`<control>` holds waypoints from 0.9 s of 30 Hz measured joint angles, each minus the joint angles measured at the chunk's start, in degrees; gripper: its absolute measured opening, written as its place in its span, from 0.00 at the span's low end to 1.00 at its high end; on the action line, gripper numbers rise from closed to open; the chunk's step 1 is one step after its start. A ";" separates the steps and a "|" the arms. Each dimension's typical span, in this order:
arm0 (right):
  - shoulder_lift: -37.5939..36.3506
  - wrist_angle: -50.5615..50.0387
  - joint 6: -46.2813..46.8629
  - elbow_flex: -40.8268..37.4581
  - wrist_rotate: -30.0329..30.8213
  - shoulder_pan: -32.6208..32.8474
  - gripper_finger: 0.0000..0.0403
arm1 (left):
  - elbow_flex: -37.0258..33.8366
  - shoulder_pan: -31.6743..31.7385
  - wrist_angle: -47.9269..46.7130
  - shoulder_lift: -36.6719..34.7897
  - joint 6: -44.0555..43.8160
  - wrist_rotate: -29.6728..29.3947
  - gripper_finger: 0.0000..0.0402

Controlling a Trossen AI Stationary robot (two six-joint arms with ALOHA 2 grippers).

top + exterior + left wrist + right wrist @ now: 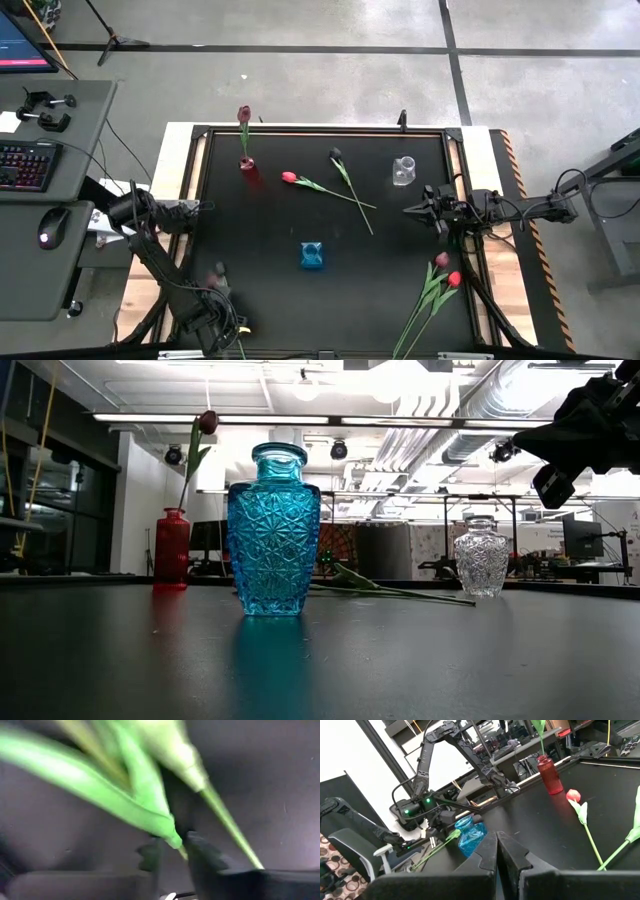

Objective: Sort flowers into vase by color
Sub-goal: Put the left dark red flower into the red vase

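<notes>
My left gripper (pixel 222 322) (pixel 172 847) points down at the table's near left corner, shut on a flower with green leaves (pixel 145 795) and a dusky head (pixel 215 270). A maroon flower (pixel 243 114) stands in the red vase (pixel 247 168). Near the middle of the table a red flower (pixel 290 177) and a dark-headed one (pixel 336 153) lie flat. Two more flowers (pixel 448 270) lie at the near right. The blue vase (pixel 312 256) and the clear vase (pixel 403 170) hold nothing. My right gripper (pixel 408 210) (pixel 496 840) waits shut at the right, level above the table. My left gripper pinches the flower between its two fingers (pixel 200 852) where a leaf tip (pixel 172 839) meets the thin stem (pixel 227 822). The fingers come from above, pointing down and lying across the stem. Whether the flower is lifted clear of the table I cannot tell.
The black table has a raised frame (pixel 320 129) and wooden side rails (pixel 178 160). A desk with keyboard and mouse (pixel 30 165) stands beyond the left edge. Bare black surface lies between the blue vase and the left gripper.
</notes>
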 joint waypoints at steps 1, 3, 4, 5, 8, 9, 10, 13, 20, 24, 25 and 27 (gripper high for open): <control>0.01 0.00 -0.01 0.00 -0.01 0.01 0.00 | -0.01 -0.02 0.19 0.01 0.38 -0.37 0.05; 0.01 -0.01 -0.01 0.02 0.00 0.02 0.00 | -0.01 0.00 0.47 -0.11 0.80 -1.08 0.03; 0.00 0.00 -0.01 -0.01 0.00 0.01 0.00 | -0.01 0.00 0.53 -0.41 1.18 -1.40 0.04; 0.01 0.01 -0.01 0.02 0.01 0.00 0.00 | -0.01 0.00 0.32 -0.92 1.45 -1.53 0.04; -0.01 -0.01 -0.01 -0.01 0.01 0.02 0.00 | -0.37 -0.36 -2.66 -3.39 1.52 -5.81 0.01; -0.01 0.01 0.00 0.01 -0.01 0.02 0.00 | -0.40 -0.43 -4.63 -4.75 1.52 -7.16 0.01; 0.00 0.01 -0.01 0.01 0.00 0.02 0.00 | -0.40 -0.39 -5.78 -6.41 1.53 -8.23 0.01; 0.00 0.00 -0.01 0.01 -0.01 0.01 0.00 | -0.27 -0.50 -10.51 -11.90 2.49 -10.59 0.01; 0.00 0.01 -0.01 0.00 0.00 0.02 0.00 | -0.21 -0.59 -12.62 -27.07 13.74 -26.01 0.00; -0.01 0.01 -0.01 0.01 -0.01 0.02 0.00 | -0.08 -0.02 -4.92 -33.61 33.74 -40.52 0.00; 0.00 0.00 -0.01 0.00 0.00 0.01 0.00 | -0.05 0.72 -3.43 -34.71 38.80 -44.43 0.00; -0.01 0.01 -0.01 -0.01 0.01 0.02 0.00 | -0.05 3.23 -1.90 -36.45 48.10 -52.15 0.00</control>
